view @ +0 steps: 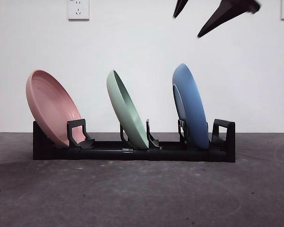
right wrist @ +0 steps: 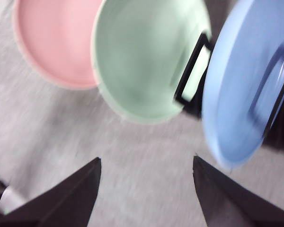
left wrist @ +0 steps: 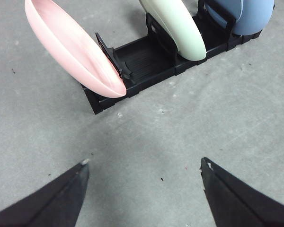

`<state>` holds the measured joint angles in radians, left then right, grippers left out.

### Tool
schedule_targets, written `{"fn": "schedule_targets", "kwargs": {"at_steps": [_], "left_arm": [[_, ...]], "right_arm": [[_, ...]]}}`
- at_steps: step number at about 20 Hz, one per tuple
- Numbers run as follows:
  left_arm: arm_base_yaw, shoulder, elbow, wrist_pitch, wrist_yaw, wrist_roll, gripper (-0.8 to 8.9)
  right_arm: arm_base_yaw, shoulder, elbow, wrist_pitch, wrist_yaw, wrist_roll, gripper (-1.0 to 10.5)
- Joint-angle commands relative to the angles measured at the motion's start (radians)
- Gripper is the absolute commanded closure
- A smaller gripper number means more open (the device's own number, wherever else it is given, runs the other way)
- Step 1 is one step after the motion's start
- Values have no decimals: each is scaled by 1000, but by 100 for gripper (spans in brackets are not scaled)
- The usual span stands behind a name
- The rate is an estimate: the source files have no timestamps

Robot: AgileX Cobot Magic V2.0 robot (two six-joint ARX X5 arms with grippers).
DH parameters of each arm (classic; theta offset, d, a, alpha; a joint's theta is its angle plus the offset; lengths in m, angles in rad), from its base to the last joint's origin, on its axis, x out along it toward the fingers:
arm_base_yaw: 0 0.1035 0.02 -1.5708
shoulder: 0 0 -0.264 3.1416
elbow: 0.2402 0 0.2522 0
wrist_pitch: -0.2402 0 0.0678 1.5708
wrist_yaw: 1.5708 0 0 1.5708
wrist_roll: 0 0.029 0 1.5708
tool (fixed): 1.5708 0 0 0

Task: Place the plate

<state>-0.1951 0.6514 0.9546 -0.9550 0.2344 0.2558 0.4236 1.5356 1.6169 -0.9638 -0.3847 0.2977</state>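
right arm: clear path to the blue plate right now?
Probably yes. The right claw is open and empty, above the blue plate, which stands in the black rack with nothing between them.

In the right wrist view we see everything smeared by motion blur: the edges of the pink plate (right wrist: 57,42), green plate (right wrist: 149,56) and blue plate (right wrist: 248,80) run soft, and the pink and blue ones are cut by the picture's edges. In the left wrist view the blue plate (left wrist: 248,16) and green plate (left wrist: 177,26) are cropped. In the front view, the gripper (view: 199,19) shows only its two dark tips at the top edge; the black rack (view: 132,153) hides the plates' lower rims.
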Motion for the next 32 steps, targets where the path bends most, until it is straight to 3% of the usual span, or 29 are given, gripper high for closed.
{"fn": "schedule_targets", "kwargs": {"at_steps": [1,12,20,32], "left_arm": [[-3,0,23,10,-2,13,437],[-3,0,23,13,-2,13,437],[-3,0,23,13,-2,13,437],[-3,0,23,13,-2,13,437]], "right_arm": [[4,67,75,5,29,12,648],[-50,249,126,93,79,4,657],[-54,288,126,104,67,1,921],[-54,249,206,21,-68,-11,932]]}}
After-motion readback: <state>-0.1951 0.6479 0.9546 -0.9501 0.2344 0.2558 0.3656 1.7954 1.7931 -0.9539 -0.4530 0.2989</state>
